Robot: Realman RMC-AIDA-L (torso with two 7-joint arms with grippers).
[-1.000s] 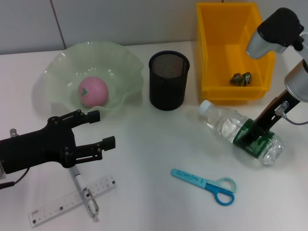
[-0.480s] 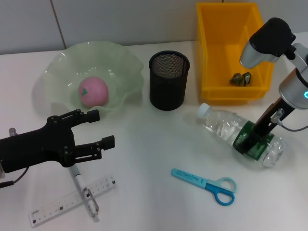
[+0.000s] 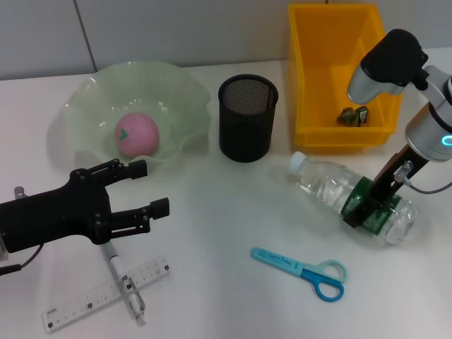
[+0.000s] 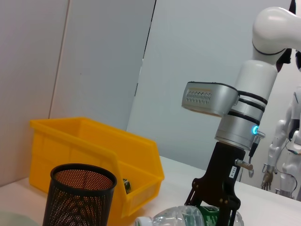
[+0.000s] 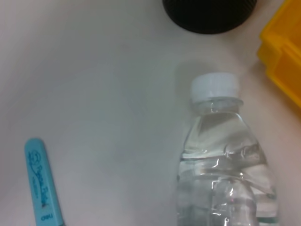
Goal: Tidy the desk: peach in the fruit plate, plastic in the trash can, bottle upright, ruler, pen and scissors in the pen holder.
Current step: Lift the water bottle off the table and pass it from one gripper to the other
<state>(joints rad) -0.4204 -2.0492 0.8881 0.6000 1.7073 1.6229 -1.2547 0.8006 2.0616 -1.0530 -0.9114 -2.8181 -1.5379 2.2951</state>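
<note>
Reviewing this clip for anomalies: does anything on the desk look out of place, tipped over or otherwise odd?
The bottle lies on its side near the yellow bin, with the right gripper at its green label. The scissors, pen and ruler lie loose on the table, outside the pen holder.

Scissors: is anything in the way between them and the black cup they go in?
Nothing visible blocks them. The scissors lie flat on the table, and the stretch of table up to the pen holder is bare. The bottle, with the right gripper on it, lies off to the right side.
</note>
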